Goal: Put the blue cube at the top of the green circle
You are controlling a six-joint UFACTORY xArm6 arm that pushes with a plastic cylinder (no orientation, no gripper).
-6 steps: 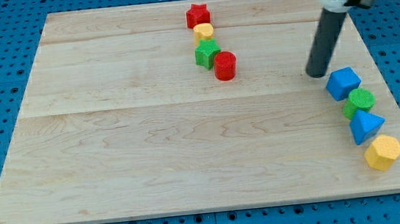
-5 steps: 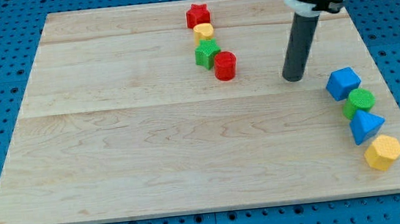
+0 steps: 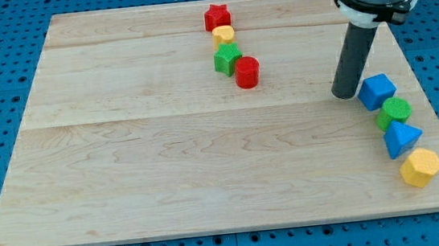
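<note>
One blue cube (image 3: 376, 91) sits at the view's right, already touching the top of the green circle (image 3: 396, 111), just right of my tip (image 3: 346, 94). Any push should be slight, I judge, or the cube slides off the circle. My rod stands upright, near the cube's left face. There are no jaws to open or close.

The arm is seen entering from the view's top right, its grey wrist housing cut off by the frame edge. The dark rod is held nearly upright below a white collar, leaning slightly toward the view's left as it descends. My tip (image 3: 346, 95) is set down on the surface
</note>
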